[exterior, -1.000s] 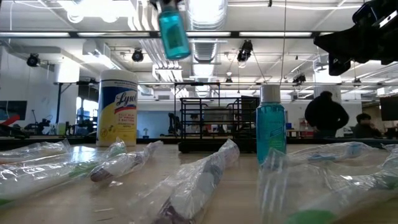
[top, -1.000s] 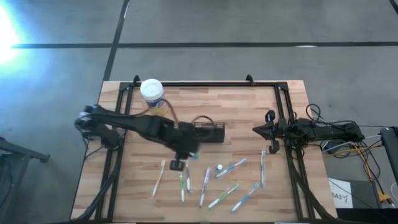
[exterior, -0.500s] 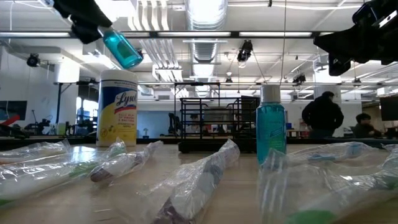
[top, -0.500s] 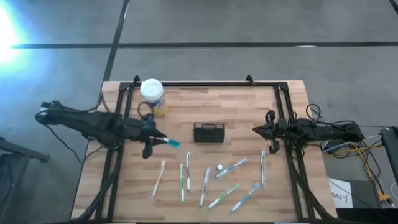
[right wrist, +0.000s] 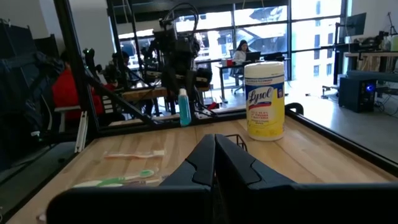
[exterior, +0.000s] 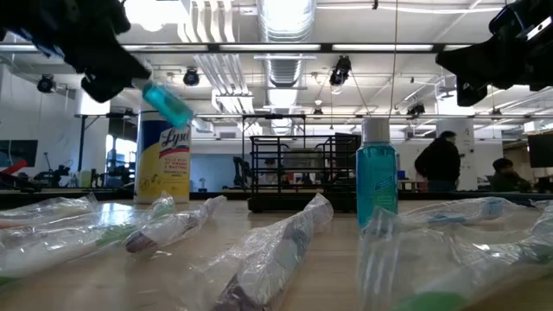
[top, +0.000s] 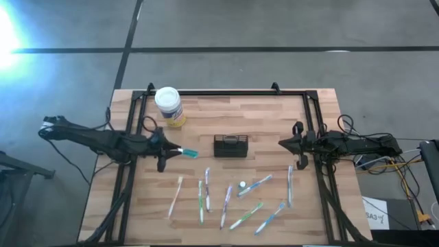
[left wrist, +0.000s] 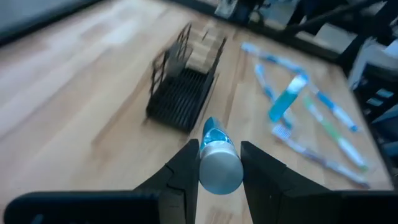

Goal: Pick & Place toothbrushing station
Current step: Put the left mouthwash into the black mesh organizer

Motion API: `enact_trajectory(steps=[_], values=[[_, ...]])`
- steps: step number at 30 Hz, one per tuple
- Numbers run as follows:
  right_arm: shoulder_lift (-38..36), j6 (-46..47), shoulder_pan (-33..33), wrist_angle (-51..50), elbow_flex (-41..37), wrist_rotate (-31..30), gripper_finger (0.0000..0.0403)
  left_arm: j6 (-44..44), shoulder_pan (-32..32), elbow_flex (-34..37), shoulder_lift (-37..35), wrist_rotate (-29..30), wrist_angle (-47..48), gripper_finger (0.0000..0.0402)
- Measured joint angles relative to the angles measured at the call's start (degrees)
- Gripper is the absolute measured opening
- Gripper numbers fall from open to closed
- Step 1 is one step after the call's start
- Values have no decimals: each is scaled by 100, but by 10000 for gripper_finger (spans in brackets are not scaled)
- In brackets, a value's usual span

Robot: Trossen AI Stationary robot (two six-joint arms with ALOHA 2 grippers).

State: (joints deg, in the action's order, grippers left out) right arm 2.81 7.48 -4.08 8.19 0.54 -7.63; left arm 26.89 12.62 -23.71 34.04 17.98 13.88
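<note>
The black slotted holder (top: pixel 230 146) stands on its base mid-table; it also shows in the left wrist view (left wrist: pixel 183 93) and the low view (exterior: pixel 302 173). My left gripper (top: pixel 173 150) is left of it, above the table, shut on a small teal bottle (top: pixel 188 154) with a silver cap. The bottle slants down toward the holder (exterior: pixel 168 102). My right gripper (top: pixel 282 143) is shut and empty at the table's right side, and its wrist view shows its fingers (right wrist: pixel 214 149) together. My left gripper pinches the bottle's silver cap end (left wrist: pixel 221 171) between its two fingers, one on each side. The fingers come from the table's left, along the bottle. The teal body (left wrist: pixel 213 134) sticks out past the fingertips, slanting down, lifted clear of the table.
Several plastic-wrapped toothbrushes (top: pixel 226 199) lie across the near half of the table. A second teal bottle (top: pixel 242 185) stands upright among them (exterior: pixel 377 177). A white-lidded, yellow-labelled wipes jar (top: pixel 169 103) stands at the far left. People show in the room behind (exterior: pixel 441 164).
My left gripper has drawn back from over the toothbrushes, near the holder, toward the table's left edge, keeping hold of the teal bottle. The bottle has tipped from hanging upright to slanting and has come lower.
</note>
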Motion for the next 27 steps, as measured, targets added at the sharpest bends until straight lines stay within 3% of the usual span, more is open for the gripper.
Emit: enact_trajectory(steps=[7,12,18,27], values=[[0,3,3,-36,0,2,8,166,0,-35,33,-7,-34,97],[4,-10,3,-47,0,2,8,-68,0,-646,228,-31,52,97],[3,-4,1,-66,0,2,8,-674,-19,-2375,1285,-33,1102,97],[2,-12,1,-77,0,2,8,-1701,-277,-5681,3808,-280,3576,97]])
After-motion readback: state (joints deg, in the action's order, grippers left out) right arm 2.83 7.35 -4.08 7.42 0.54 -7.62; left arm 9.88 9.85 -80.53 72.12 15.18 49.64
